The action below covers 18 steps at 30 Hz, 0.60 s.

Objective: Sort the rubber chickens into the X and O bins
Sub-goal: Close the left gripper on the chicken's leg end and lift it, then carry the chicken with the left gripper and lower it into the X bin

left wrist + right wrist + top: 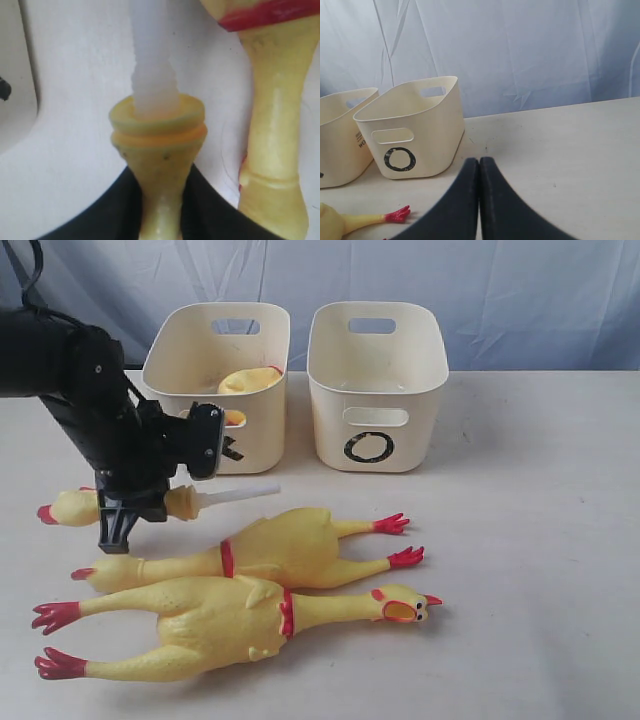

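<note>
The left gripper [122, 525] stands just in front of the X bin [215, 350], a cream plastic tub with rounded corners and a black X on its front wall. Its black fingers [107, 215] pinch the narrow end of a small yellow rubber chicken [72, 508] over the pale table [520, 590]. A white, half-clear ribbed tube [240, 494] sticks out of this chicken's flanged end, along the front of the X bin. Farther out from the X bin lie two long yellow rubber birds with red feet, the nearer large chicken [275, 548] and the farther large chicken [215, 625], side by side. The O bin [378, 390], a matching cream tub with a black O, stands just beside the X bin. Inside the X bin a rounded yellow thing [250, 380] shows; what it is, I cannot tell.

The step in hand looks like the lift, with the grasp already made. The next move calls for a further lift, high enough to clear a rim; the soft body may sag. The right gripper [480, 165] has its fingers pressed together, empty.
</note>
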Each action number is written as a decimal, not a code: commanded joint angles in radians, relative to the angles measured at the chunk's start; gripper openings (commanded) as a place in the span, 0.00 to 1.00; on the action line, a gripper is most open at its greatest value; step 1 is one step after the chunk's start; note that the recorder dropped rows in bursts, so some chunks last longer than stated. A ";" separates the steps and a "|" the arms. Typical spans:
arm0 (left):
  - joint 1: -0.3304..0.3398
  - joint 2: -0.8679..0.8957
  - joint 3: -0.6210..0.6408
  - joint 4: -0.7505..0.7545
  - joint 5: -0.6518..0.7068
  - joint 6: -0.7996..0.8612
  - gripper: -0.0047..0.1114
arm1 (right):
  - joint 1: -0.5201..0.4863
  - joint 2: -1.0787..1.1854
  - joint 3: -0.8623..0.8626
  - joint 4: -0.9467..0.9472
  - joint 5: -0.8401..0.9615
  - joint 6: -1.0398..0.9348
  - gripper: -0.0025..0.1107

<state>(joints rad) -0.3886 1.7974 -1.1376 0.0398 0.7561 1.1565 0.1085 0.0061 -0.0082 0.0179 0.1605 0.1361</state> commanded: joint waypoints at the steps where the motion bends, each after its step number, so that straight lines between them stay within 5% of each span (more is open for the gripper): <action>1: -0.002 -0.087 -0.002 -0.049 0.028 -0.098 0.04 | 0.004 -0.006 0.008 -0.001 -0.016 -0.002 0.02; 11: -0.002 -0.147 -0.146 -0.102 -0.039 -0.384 0.04 | 0.004 -0.006 0.008 -0.001 -0.014 -0.002 0.02; 18: -0.002 -0.145 -0.210 -0.235 -0.423 -0.484 0.04 | 0.004 -0.006 0.008 -0.001 -0.014 -0.002 0.02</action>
<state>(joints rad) -0.3886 1.6594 -1.3271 -0.1554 0.4620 0.7034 0.1085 0.0061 -0.0082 0.0179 0.1597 0.1361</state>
